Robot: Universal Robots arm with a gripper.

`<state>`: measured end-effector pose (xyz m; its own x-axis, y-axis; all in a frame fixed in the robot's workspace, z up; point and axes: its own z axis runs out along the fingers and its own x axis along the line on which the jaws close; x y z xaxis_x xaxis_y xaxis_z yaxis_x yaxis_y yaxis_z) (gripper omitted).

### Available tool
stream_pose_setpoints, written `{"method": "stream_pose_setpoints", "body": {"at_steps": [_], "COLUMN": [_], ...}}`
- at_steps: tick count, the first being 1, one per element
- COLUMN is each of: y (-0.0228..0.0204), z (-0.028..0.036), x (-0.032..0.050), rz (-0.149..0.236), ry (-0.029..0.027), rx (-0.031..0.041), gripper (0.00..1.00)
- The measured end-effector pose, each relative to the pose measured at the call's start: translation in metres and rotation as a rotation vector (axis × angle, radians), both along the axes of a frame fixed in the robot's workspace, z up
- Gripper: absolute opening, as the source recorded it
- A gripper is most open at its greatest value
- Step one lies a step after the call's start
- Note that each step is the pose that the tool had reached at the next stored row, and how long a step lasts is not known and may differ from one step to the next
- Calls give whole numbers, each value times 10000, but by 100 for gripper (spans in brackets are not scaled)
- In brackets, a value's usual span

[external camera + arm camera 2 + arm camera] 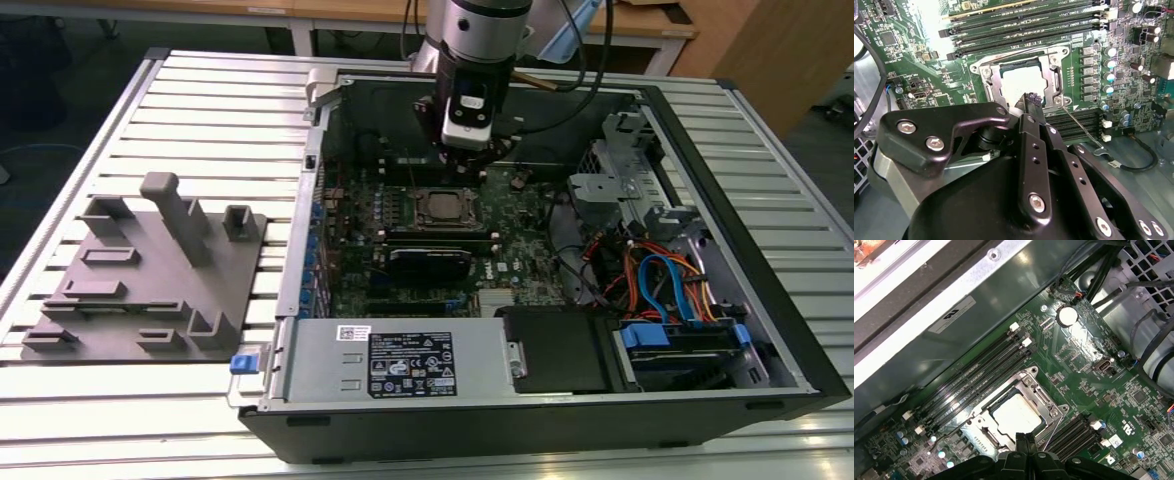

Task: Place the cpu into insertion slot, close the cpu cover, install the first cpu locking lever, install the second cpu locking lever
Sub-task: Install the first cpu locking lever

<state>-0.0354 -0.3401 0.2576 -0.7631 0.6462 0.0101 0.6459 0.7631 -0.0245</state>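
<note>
Second wrist view: gripper (pixel 1031 99) is hovering over the insertion slot (pixel 983 71) edge, fingertips pressed together, gripping nothing.
The cpu (pixel 1021 80) is sitting in that slot with the cpu cover (pixel 1055 82) lying over it; a thin wire lever (pixel 1081 127) is jutting out beside the slot, probably springy and slippery, best pressed near its free end.

High exterior view overlooks the computer case (pixel 534 428); both close wrist views share the insertion slot (pixel 985 72) (pixel 1029 381).

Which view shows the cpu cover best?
First wrist view: the cpu cover shows almost whole, framing the cpu. Second wrist view: the tool hides one edge. Exterior view: far off, little detail.
</note>
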Motion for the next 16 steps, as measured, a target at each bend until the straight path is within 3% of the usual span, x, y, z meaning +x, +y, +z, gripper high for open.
{"method": "stream_pose_setpoints", "body": {"at_steps": [16], "y": [0], "z": [0], "x": [0], "rz": [333], "ry": [0], "rx": [0], "gripper": [11]}}
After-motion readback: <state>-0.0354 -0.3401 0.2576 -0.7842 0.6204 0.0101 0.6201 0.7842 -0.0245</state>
